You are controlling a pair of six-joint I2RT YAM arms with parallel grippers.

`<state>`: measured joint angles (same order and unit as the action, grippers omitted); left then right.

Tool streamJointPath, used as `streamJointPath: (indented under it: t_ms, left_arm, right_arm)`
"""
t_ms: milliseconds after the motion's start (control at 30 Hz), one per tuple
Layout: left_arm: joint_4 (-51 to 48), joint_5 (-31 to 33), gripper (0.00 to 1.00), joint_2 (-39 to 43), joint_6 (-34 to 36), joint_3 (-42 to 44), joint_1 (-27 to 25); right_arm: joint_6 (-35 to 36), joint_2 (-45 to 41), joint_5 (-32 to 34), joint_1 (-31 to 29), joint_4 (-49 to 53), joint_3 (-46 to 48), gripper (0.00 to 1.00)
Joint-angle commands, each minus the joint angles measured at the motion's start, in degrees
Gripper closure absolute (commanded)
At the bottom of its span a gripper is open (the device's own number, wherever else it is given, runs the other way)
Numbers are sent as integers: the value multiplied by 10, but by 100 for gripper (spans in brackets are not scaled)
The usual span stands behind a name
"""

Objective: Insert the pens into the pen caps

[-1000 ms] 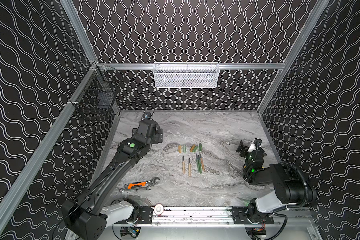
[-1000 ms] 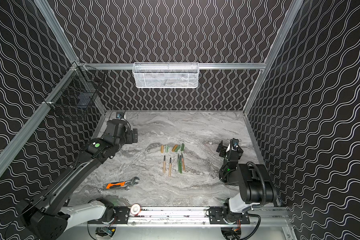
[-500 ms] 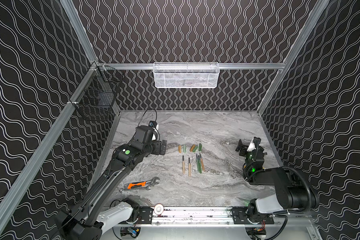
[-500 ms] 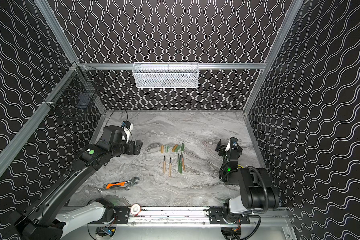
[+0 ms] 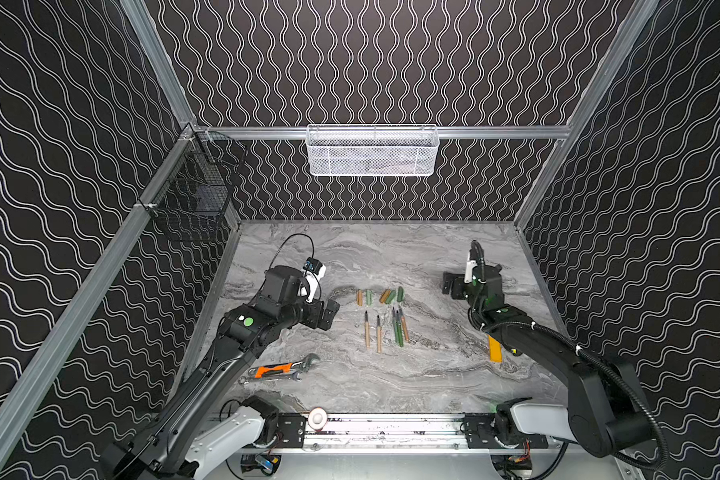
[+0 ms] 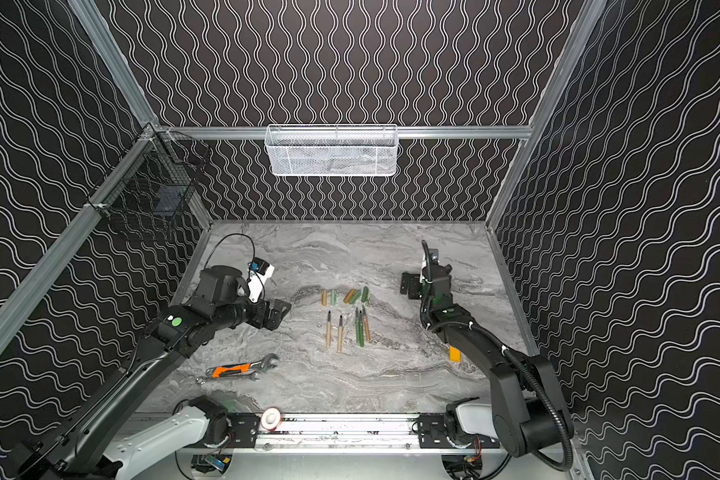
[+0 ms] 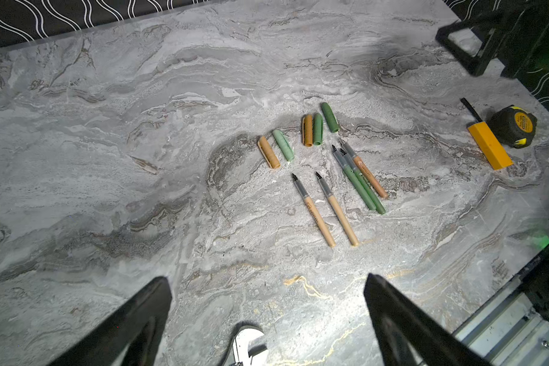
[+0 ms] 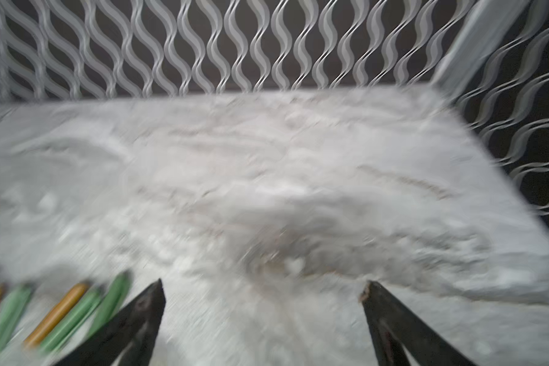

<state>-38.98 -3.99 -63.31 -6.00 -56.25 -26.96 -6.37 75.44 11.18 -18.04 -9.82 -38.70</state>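
I am holding my left gripper [image 5: 330, 315] and right gripper [image 5: 449, 286] wide, empty. The pens [image 5: 385, 330] and caps [image 5: 381, 296] are lying between them, seemingly touching neither; right wrist view blurred.

marble-look matt table [image 7: 140, 190], matt plastic pens [image 7: 313, 210] and caps [image 7: 268, 152], shiny steel wrench [image 5: 283, 369], white wire mesh basket [image 5: 371, 151]

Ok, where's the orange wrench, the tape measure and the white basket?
orange wrench [image 5: 276, 369]: in a top view, on its orange handle.
tape measure [image 7: 513, 126]: left wrist view, on its black case.
white basket [image 5: 371, 156]: in a top view, on its front mesh wall.
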Motion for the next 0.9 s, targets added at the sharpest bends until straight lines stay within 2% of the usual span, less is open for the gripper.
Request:
streamJointPath:
  t_ms: [0,133,267,433,700,867]
  left_arm:
    - [23,10,1,4,1,6,0]
    - [22,16,1,-4,-3,6,0]
    - [16,29,1,-16,-4,2,0]
    - [12,46,1,-18,-6,1,1]
    - [12,46,1,-30,-9,-2,4]
    - [12,45,1,-37,-10,-6,8]
  right_arm:
    - [-37,1,-33,-33,118,-15,4]
    - [-36,32,-68,-66,153,-36,14]
    - [-31,87,-54,-116,182,-64,34]
    - [-38,135,-48,-150,191,-85,50]
    - [-52,154,-18,-197,205,-90,58]
    - [-57,152,-24,-208,199,-82,61]
